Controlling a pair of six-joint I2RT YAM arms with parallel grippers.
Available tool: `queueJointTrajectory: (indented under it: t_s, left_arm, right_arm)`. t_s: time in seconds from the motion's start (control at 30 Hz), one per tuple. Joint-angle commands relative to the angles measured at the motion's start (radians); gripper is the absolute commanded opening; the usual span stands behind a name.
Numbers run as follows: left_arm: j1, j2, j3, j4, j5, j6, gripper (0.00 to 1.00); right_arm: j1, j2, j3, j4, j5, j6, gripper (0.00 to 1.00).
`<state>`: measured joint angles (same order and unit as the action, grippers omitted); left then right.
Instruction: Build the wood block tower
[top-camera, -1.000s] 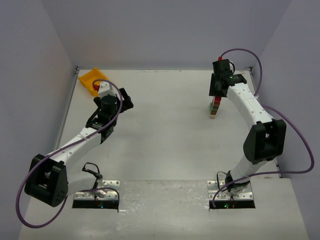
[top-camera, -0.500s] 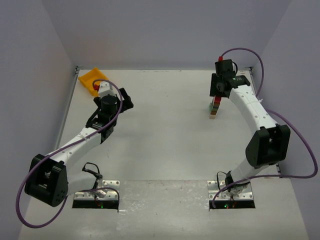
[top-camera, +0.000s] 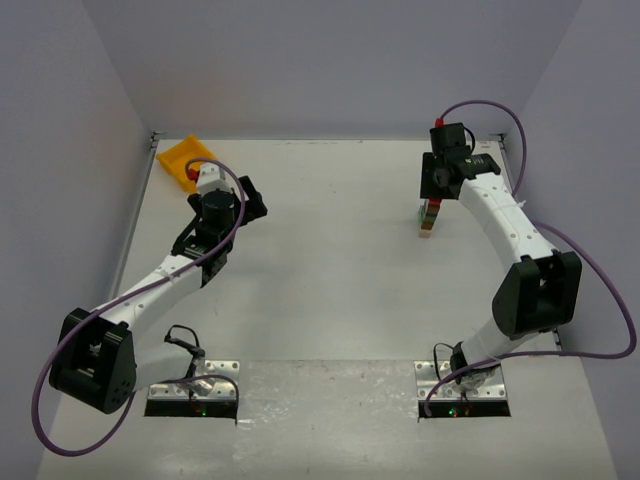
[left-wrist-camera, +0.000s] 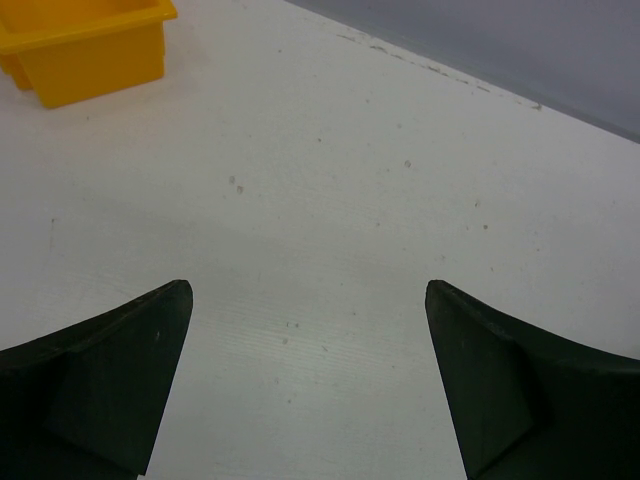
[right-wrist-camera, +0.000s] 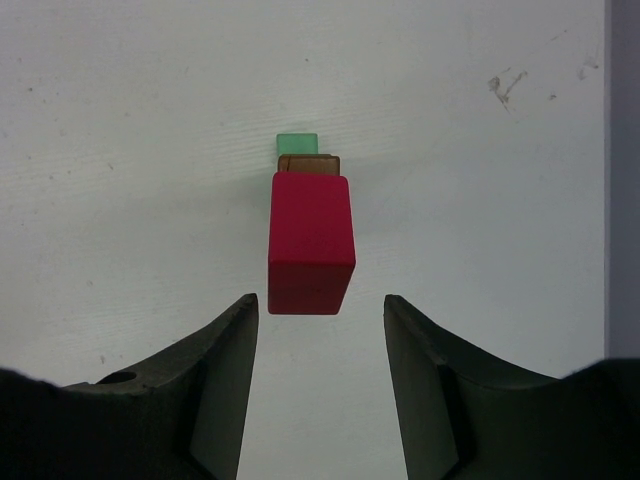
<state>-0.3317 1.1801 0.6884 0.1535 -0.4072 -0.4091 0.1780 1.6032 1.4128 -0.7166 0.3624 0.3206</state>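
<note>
The right gripper (right-wrist-camera: 320, 298) hangs directly over the tower. Its 2 fingers are spread, with a clear gap on each side of the red block (right-wrist-camera: 311, 235), so it pinches nothing. That block sits on top of the tower (top-camera: 428, 220), which stands toward the far right of the table (top-camera: 320, 280). Seen from above, a brown block (right-wrist-camera: 308, 163) and a green block (right-wrist-camera: 297, 142) show just past the red one.

The step in hand looks like the release of a block set on top. The next move calls for a straight lift, since any sideways drift could brush the red block and topple the narrow stack.

The table's right edge runs close beside the tower and the back wall is near, so the free room lies toward the middle of the table.

The left gripper (left-wrist-camera: 308, 290) is spread wide, well above bare table, holding nothing. A yellow bin (left-wrist-camera: 85, 50) sits ahead of it in the far left corner, well apart from the tower.
</note>
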Motion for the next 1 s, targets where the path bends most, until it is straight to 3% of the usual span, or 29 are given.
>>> queueJointTrajectory:
  t_s: [0.0, 0.97]
  left_arm:
    - [0.01, -0.005, 0.042, 0.047, 0.004, -0.003, 1.0]
    - [0.01, -0.007, 0.04, 0.044, 0.002, -0.003, 1.0]
  right_arm:
    - [-0.005, -0.021, 0.007, 0.006, 0.025, -0.003, 0.54]
    - [-0.005, -0.01, 0.009, -0.007, 0.046, -0.005, 0.53]
